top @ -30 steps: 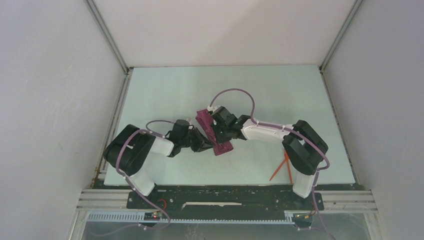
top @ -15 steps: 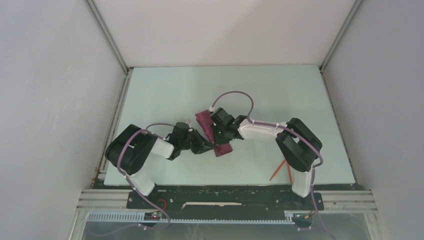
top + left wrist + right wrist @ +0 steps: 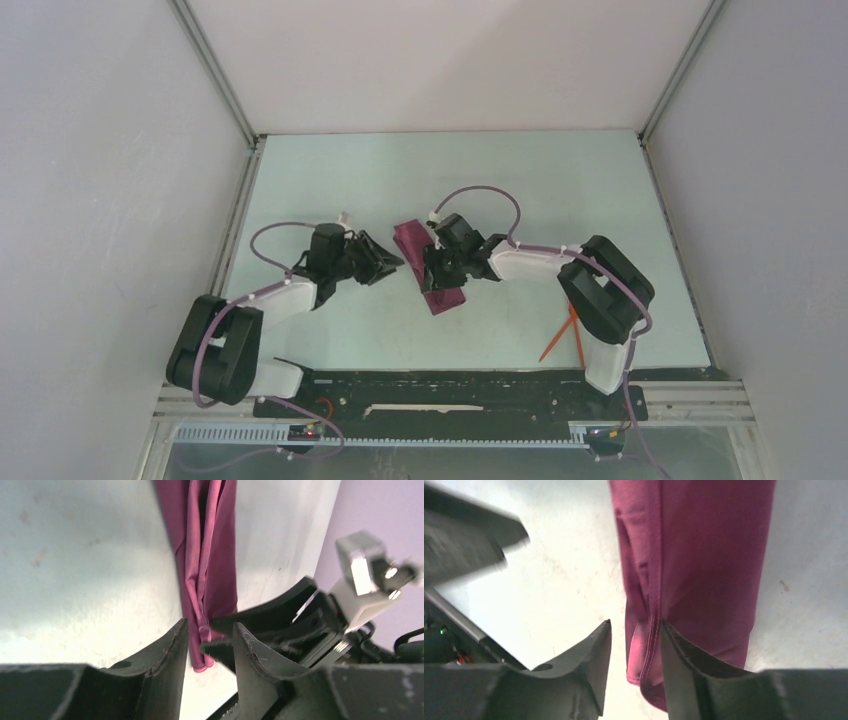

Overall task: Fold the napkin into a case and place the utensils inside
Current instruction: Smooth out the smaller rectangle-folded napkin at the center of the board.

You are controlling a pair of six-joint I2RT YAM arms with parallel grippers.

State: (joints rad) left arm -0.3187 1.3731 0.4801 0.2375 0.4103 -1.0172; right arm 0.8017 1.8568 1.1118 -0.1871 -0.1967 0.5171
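Note:
The plum-purple napkin (image 3: pixel 420 255) lies folded into a narrow flat case, slanting across the middle of the table; it also shows in the left wrist view as the napkin (image 3: pixel 205 555) and in the right wrist view as the napkin (image 3: pixel 704 555). My right gripper (image 3: pixel 434 276) hovers over its near half, open, with the cloth's hemmed edge below the gap of that gripper (image 3: pixel 634 626). My left gripper (image 3: pixel 393 263) stands open just left of the strip, holding nothing (image 3: pixel 210 629). The orange-red utensils (image 3: pixel 563 338) lie crossed near the right arm's base, partly hidden by it.
The pale green table (image 3: pixel 330 180) is boxed in by grey walls on three sides, with metal rails along its left and right edges. A black base plate (image 3: pixel 450 395) runs along the near edge. The right gripper's body (image 3: pixel 290 620) sits close in front of my left fingers.
Both grippers have opened and let go of the napkin. The left arm has pulled back to the left, away from the strip. The right gripper stays over the cloth.

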